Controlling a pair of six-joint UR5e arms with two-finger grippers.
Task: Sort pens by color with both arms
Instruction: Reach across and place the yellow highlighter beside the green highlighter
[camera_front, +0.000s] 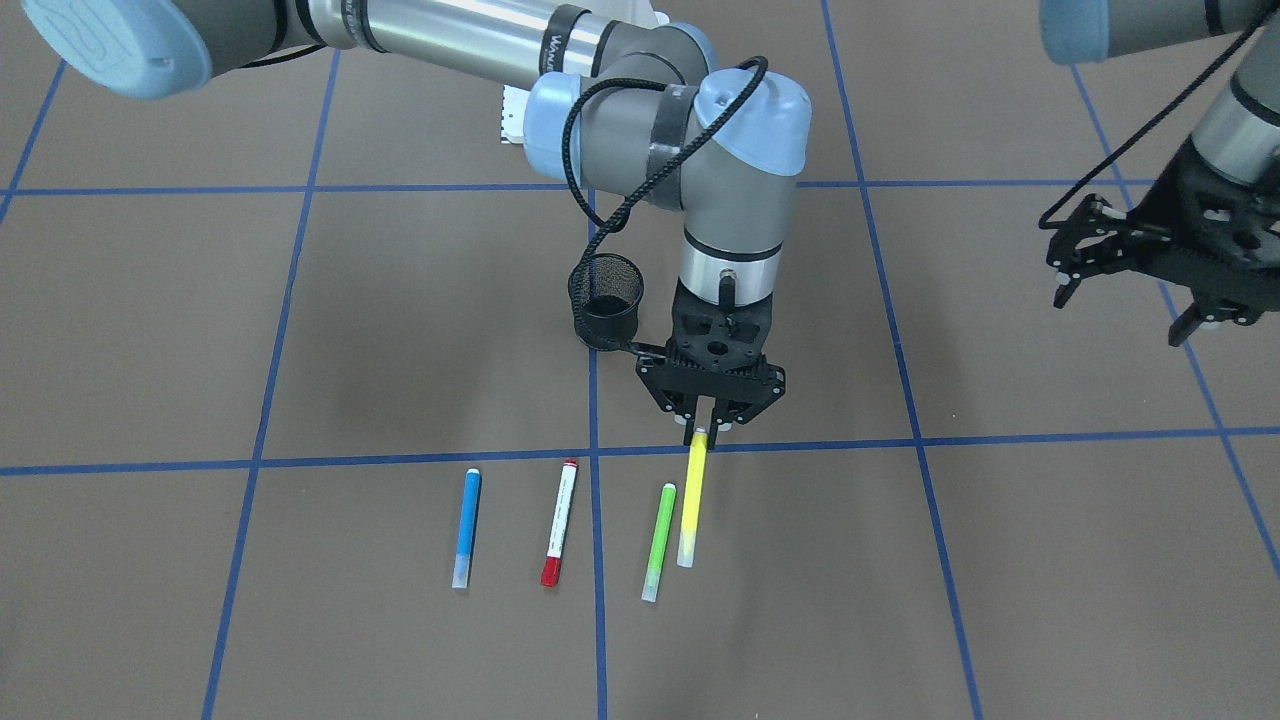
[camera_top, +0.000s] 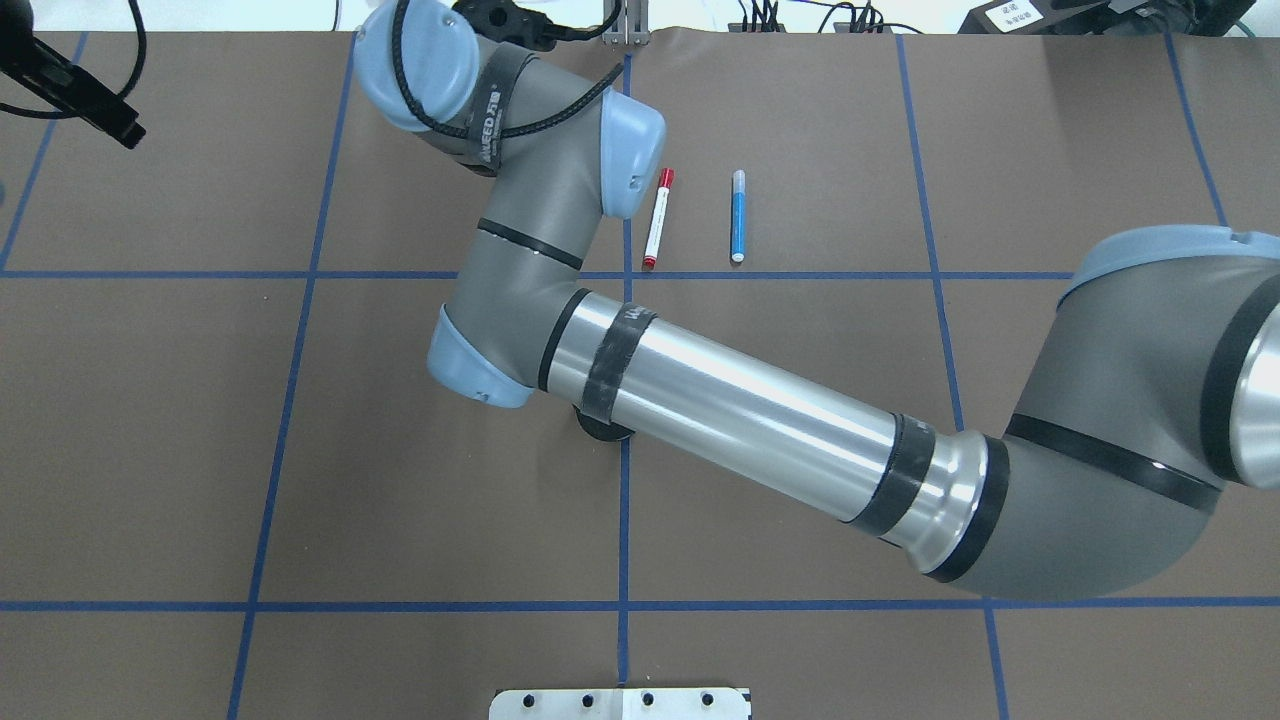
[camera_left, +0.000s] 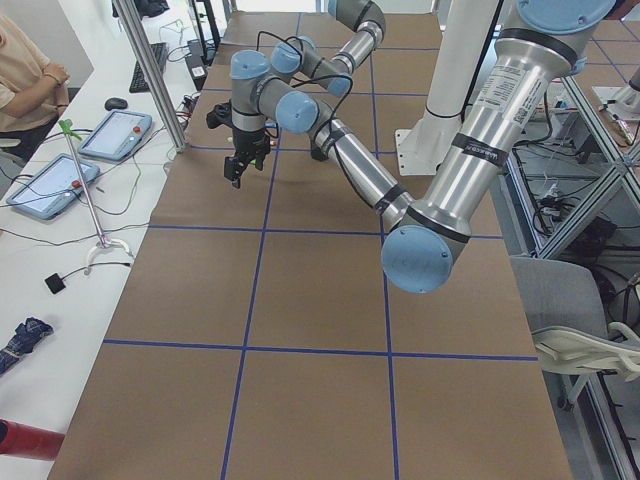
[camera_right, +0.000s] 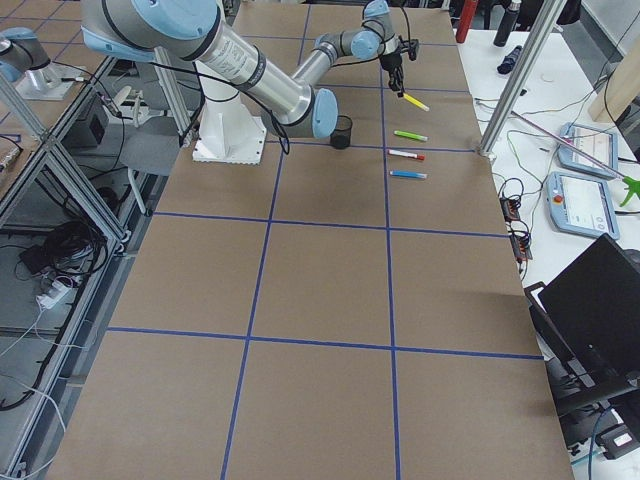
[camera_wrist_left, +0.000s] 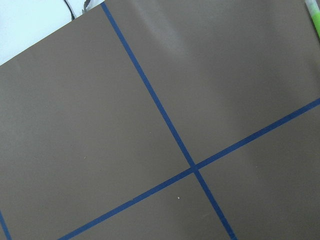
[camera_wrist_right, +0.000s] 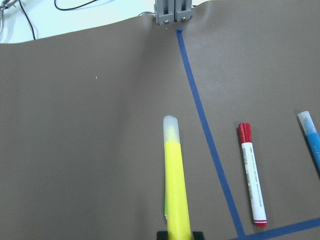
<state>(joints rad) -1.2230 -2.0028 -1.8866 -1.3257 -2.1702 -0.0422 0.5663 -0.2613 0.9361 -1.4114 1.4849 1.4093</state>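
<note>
- The right gripper (camera_front: 710, 424) is clamped on one end of the yellow pen (camera_front: 691, 500), which slants down just beside the lime green pen (camera_front: 658, 541).
- The left gripper (camera_front: 1128, 285) hovers well apart, its jaws spread and empty.
- Advice: lift clear before moving sideways, because the end-held pen may pivot. Then lay it flat on the bench (camera_front: 1000, 560).

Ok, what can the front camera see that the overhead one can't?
Only the front view shows the yellow pen, pinched in the right tool, and the green pen beside it. Only the overhead shows cables past the far edge of the table; there the right arm hides those two pens. Both show the red pen, the blue pen and the right arm.
</note>
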